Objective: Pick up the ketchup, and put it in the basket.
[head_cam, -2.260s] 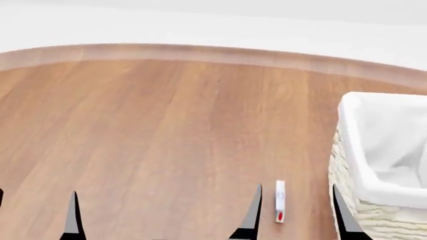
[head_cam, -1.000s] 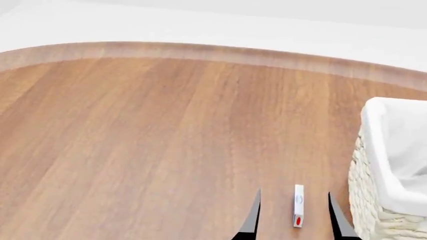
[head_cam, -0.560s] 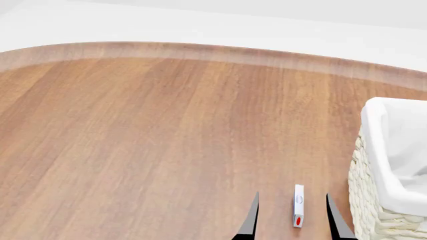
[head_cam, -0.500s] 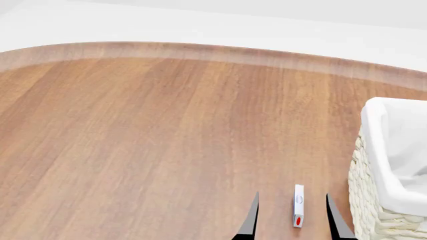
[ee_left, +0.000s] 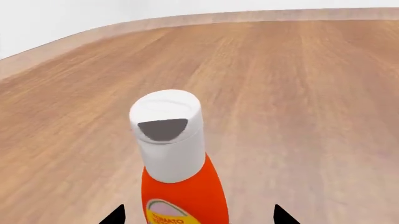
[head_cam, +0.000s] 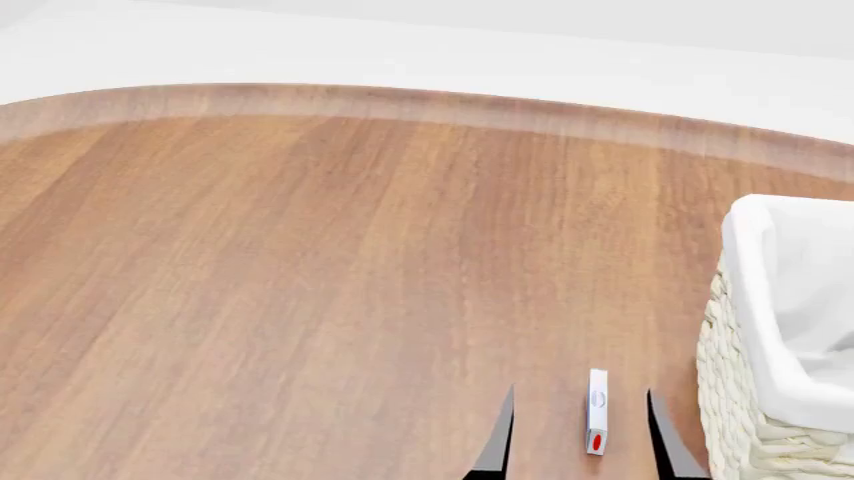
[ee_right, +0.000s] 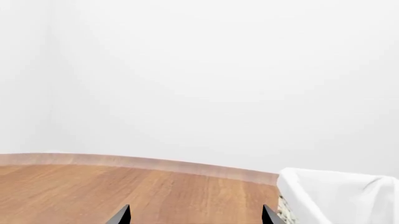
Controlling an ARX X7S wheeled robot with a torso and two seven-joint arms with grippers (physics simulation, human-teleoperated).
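Orange-red ketchup (ee_left: 181, 186) stands upright on the wooden table (head_cam: 294, 270), between the spread, released fingers of the left gripper (ee_left: 198, 215). At the near right, the right gripper (head_cam: 577, 440), also released, straddles a small white box (head_cam: 597, 412) beside the basket (head_cam: 787, 330).

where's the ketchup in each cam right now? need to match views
Left wrist: the ketchup stands at bottom centre, white cap toward the camera, between the left gripper's spread jaws.
Head: not in frame; only a small white-red box and the basket show.
Right wrist: not in frame; the basket sits at the lower right corner.
Shared landmark: the wooden table's curved far edge, seen in all three views.
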